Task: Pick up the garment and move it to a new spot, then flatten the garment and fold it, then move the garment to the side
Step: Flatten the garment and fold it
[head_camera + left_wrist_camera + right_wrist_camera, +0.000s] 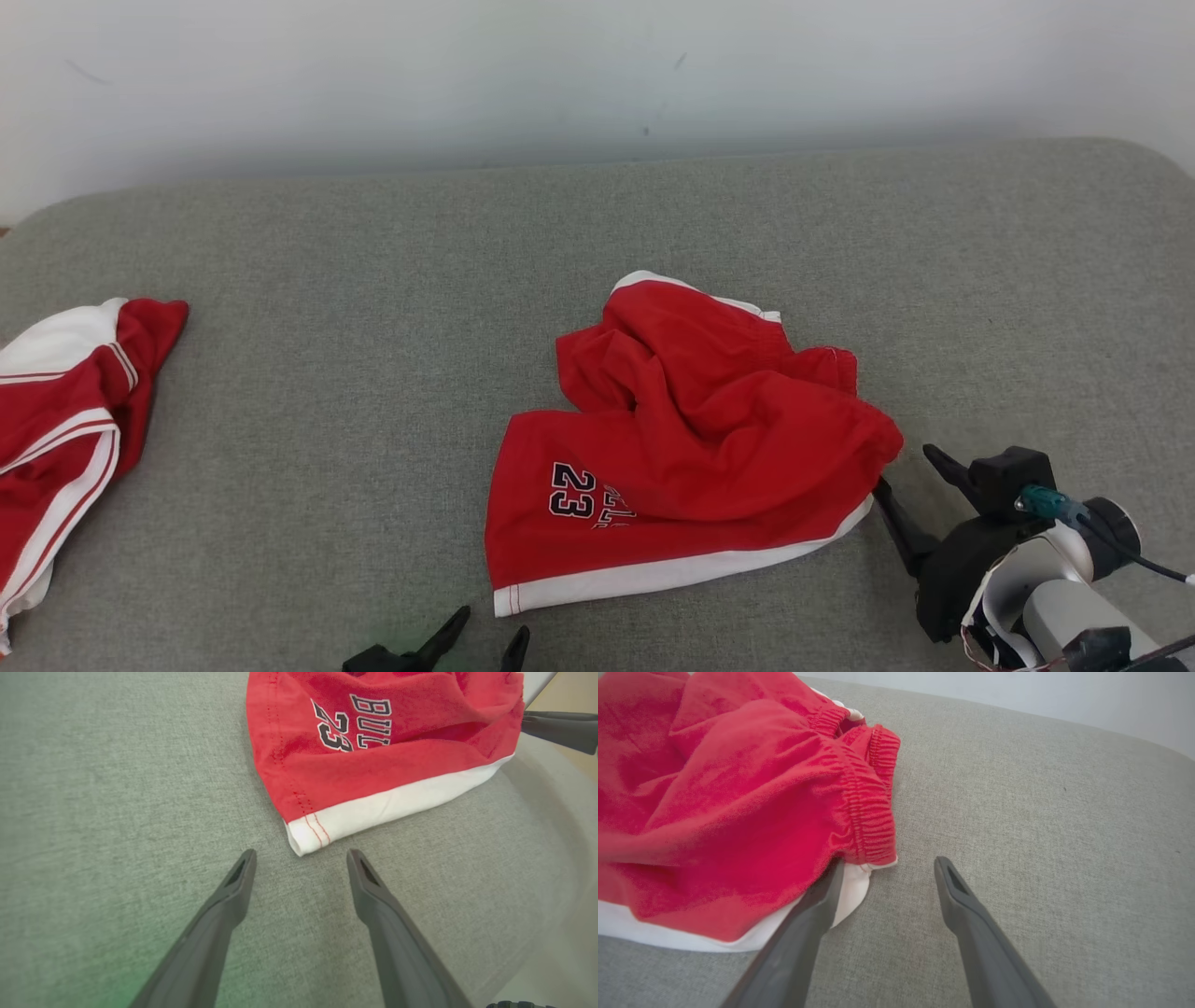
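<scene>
The garment (691, 439) is a pair of red shorts with white trim and a "23" print, lying crumpled in the middle of the grey cushioned surface (373, 280). My left gripper (490, 627) is open just short of the shorts' near white hem corner (303, 835), with nothing between its fingers. At the garment's right edge my right gripper (906, 467) stands open. Its left finger (822, 896) slips under the elastic waistband (868, 812), while the other finger rests on bare fabric.
A second red and white garment (65, 420) lies at the far left edge of the surface. A pale wall (597, 75) runs behind. The surface's rounded edge (551, 826) is far to the right of the shorts.
</scene>
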`<state>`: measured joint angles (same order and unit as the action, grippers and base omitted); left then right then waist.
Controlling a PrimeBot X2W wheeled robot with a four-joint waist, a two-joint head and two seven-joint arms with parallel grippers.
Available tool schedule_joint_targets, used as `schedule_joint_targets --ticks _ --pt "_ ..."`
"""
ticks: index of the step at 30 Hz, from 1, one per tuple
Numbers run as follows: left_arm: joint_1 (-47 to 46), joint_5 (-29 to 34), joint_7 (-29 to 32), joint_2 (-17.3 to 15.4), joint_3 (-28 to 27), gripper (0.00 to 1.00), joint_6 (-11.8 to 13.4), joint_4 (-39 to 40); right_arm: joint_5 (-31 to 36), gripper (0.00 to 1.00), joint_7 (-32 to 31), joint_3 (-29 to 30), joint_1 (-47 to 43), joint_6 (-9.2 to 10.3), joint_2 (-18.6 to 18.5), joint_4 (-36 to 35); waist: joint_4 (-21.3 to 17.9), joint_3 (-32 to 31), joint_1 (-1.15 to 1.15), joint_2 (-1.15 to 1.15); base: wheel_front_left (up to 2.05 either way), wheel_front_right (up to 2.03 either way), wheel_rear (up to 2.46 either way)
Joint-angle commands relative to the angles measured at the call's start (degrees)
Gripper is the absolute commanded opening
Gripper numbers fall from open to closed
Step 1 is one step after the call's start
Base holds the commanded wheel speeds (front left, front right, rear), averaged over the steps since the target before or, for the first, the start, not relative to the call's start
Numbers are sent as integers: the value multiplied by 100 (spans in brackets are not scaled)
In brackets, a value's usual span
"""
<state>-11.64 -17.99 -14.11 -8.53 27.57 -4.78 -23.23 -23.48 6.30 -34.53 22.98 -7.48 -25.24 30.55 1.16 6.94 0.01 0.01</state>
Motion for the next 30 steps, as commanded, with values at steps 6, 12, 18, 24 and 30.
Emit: schedule_joint_targets --ticks 6,12,18,24,30 --pt "-350 56 -47 122 156 100 -75 -440 -285 100 139 -696 557 -3 -105 470 59 157 -1 -1 0 0 0" --pt "-608 -12 -45 238 300 86 -147 -933 -591 99 232 -1294 921 -3 -43 804 82 193 -1 -1 0 0 0" --pt "-762 -73 -85 323 419 0 -206 -1070 -931 0 412 -1745 1118 -3 -80 1008 101 170 -1 -1 0 0 0" --pt "-575 -26 -110 240 339 0 -154 -904 -1246 0 697 -2002 1071 -3 -143 981 55 -40 -1 -1 0 0 0" --pt "-298 -3 -113 -21 8 0 44 -276 -1536 0 817 -2156 925 -3 -300 665 9 -347 -1 -1 0 0 0"
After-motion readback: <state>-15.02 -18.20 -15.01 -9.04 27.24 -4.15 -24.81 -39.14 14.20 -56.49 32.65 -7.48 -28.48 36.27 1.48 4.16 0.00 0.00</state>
